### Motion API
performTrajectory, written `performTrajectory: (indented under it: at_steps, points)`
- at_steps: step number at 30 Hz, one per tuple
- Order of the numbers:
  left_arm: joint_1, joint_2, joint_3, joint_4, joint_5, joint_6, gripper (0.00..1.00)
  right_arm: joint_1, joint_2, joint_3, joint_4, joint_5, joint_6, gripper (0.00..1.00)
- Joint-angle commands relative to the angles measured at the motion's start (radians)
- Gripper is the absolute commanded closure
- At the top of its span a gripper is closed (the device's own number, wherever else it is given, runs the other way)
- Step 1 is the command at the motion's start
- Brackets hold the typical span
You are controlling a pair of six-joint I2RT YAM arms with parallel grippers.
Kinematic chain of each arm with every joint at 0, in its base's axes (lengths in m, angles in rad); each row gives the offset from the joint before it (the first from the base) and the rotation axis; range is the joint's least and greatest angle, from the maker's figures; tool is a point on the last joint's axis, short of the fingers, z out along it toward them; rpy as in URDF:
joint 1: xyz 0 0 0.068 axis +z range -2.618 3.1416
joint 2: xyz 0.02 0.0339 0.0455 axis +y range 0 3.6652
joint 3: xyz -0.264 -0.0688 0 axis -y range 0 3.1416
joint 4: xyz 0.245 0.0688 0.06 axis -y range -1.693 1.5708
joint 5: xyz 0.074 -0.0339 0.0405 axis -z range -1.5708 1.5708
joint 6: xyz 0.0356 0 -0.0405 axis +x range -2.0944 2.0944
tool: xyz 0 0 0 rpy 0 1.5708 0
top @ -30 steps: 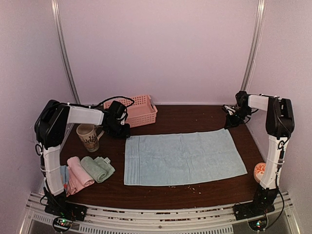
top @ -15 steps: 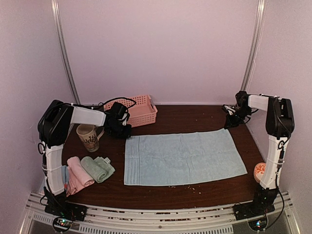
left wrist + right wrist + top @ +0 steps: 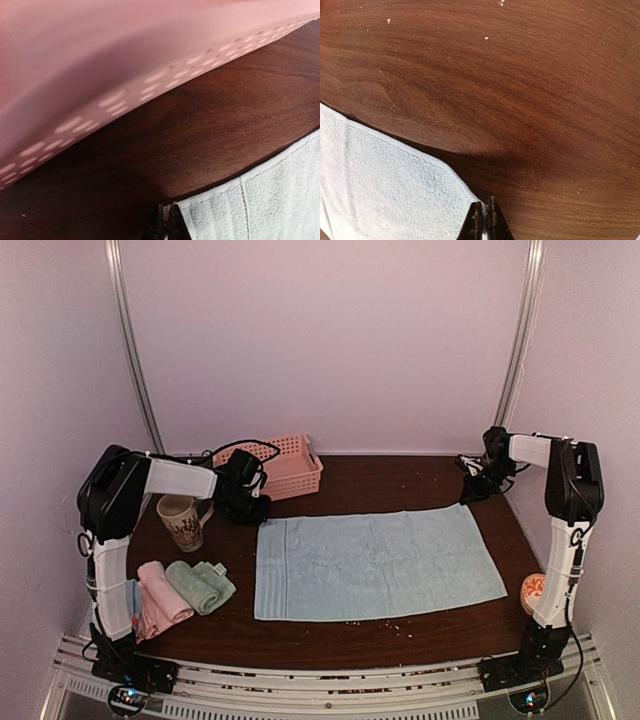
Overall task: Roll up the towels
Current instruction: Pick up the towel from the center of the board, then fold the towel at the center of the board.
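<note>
The left arm is settling after a slight shift, and over the last half-second nothing else is moving; the light blue towel is lying flat and unrolled on the counter; the left gripper is pinching its far left corner, jaws closed; the right gripper is clamping the far right corner likewise; both grips seem set, so rolling is probably starting next; the pink towel and green towel are already sitting rolled at the near left.
</note>
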Motion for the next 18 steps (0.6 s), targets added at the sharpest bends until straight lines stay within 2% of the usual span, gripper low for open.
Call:
performTrajectory:
  at_steps: [1,9,18]
  points:
    - [0.009,-0.096,-0.002,0.017,-0.088,0.048,1.00,-0.004,-0.032,0.034,-0.004,-0.015,0.018,1.00]
    - [0.030,-0.241,-0.011,0.047,-0.168,0.077,1.00,-0.004,-0.075,0.104,0.023,-0.011,0.031,1.00]
    - [0.040,-0.303,-0.064,0.061,-0.143,0.086,1.00,-0.006,-0.061,0.159,0.026,-0.077,0.037,1.00]
